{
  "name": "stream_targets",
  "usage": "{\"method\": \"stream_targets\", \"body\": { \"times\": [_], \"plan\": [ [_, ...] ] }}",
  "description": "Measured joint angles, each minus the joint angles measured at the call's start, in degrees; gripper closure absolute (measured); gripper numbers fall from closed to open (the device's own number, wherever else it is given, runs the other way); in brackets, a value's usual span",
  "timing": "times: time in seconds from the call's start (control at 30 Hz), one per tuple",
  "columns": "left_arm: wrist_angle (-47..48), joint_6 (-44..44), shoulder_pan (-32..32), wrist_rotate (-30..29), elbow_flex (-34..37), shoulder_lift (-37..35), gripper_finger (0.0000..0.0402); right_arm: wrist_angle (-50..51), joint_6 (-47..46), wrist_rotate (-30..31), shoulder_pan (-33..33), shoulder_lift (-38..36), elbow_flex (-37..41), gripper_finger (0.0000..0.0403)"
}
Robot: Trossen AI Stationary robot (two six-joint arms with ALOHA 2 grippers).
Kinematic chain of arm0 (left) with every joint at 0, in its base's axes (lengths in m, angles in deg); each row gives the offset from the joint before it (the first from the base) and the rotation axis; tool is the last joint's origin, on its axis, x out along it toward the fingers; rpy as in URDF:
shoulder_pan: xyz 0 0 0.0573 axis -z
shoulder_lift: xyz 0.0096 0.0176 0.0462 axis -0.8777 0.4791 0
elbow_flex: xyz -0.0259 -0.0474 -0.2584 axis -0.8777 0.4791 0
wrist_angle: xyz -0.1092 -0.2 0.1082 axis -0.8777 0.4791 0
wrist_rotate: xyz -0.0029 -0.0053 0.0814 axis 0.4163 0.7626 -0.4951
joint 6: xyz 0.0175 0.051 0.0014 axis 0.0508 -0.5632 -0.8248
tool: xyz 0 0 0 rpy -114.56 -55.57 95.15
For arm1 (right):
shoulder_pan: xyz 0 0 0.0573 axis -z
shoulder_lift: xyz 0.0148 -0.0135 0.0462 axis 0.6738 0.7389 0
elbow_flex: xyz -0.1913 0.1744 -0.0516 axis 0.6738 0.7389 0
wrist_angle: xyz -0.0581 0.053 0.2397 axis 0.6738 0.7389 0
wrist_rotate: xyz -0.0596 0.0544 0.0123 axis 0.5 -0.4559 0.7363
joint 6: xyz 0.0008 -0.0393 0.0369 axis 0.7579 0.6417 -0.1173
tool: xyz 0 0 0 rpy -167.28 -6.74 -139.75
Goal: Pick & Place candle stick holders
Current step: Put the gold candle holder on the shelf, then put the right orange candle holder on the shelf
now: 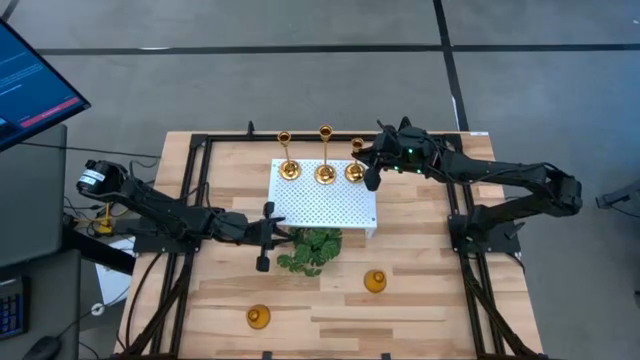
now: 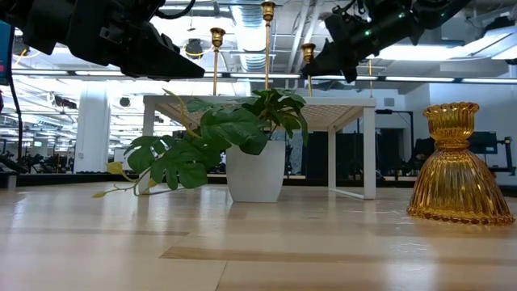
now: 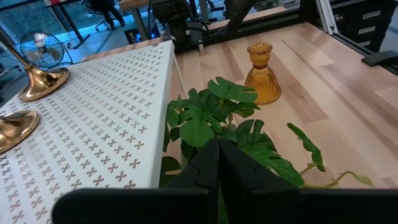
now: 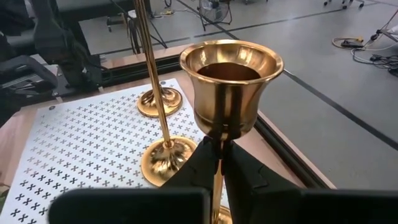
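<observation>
Three tall gold candle stick holders stand by their round bases along the far edge of the white perforated platform [image 1: 325, 205]: left [image 1: 287, 165], middle [image 1: 325, 168], right [image 1: 355, 168]. My right gripper [image 1: 371, 180] is shut on the right one [image 4: 231, 81]. Two short amber holders rest on the table, one near the middle [image 1: 375, 281], one by the near edge [image 1: 258, 317]. My left gripper [image 1: 285, 238] is shut and empty, just above the green plant [image 1: 312, 250]; it also shows in the left wrist view [image 3: 217, 155]. My right gripper pinches the tall holder's thin stem [image 4: 217, 140] between its two fingers, just below the cup. The fingers come from the table's right side, slanting down, and lie across the stem. The holder stays upright. Whether its base [image 1: 355, 173] still touches the platform, I cannot tell.
The potted plant [image 2: 242, 137] stands on the table against the platform's near edge. A black frame [image 1: 195, 200] runs along the table's left and right sides. Bare wood lies between the two short holders and the near edge.
</observation>
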Motion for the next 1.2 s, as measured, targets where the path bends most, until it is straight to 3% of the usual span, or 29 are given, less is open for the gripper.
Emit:
{"method": "stream_targets", "body": {
  "times": [0.37,0.6,0.97,1.2],
  "plan": [
    [0.01,0.00,0.00,0.02,0.00,0.00,0.0394,5.03,0.08,0.42,0.04,-0.16,0.13,0.0318],
    [0.00,0.02,0.00,0.02,0.00,0.00,0.0394,14.78,0.28,0.43,0.41,-5.68,-1.62,0.0291],
    [0.05,0.02,0.00,0.02,0.00,-1.01,0.0394,32.34,-1.52,0.39,-4.51,-18.40,-2.73,0.0301],
    [0.02,0.02,0.04,0.02,0.00,-3.30,0.0394,36.32,-5.33,0.42,-11.78,-22.67,-0.12,0.0345]
  ]
}}
